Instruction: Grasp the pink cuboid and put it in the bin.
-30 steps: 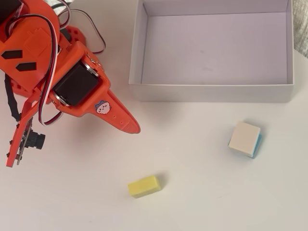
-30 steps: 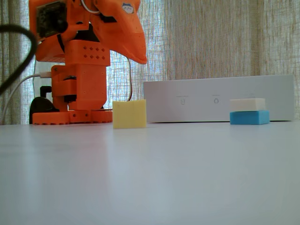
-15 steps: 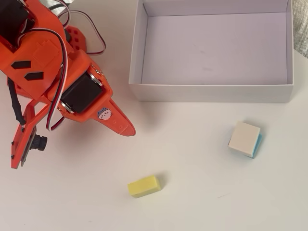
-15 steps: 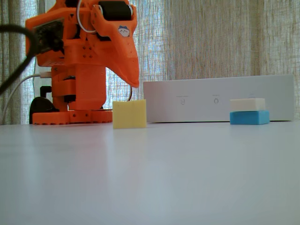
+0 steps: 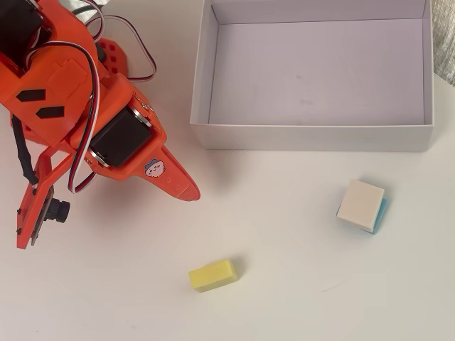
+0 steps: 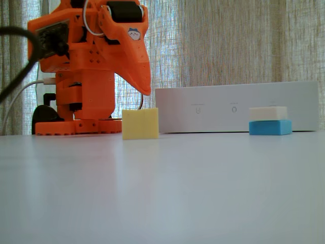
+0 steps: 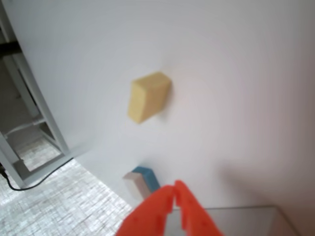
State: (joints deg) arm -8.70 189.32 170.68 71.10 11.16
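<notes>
The pink cuboid lies on top of the blue block, in plain view. The bin [image 5: 202,85] is a white box with low walls and a bare pale floor at the top of the overhead view; in the fixed view the bin [image 6: 233,109] stands at the back. My orange gripper [image 5: 188,192] hovers left of the bin's front corner, fingers together with nothing seen between them. In the wrist view the gripper [image 7: 173,189] points at the table, and in the fixed view the gripper [image 6: 144,90] hangs above the yellow block.
A yellow block [image 5: 212,274] [image 6: 140,123] [image 7: 147,96] lies below the gripper tip in the overhead view. A teal block with the pink cuboid on top [image 5: 361,204] [image 6: 270,121] [image 7: 142,179] sits in front of the bin. The arm's base [image 6: 76,101] stands at the left.
Between a second ago and half a second ago the arm dipped, bringing the gripper tip lower toward the yellow block. It has held still since. The blocks have not moved.
</notes>
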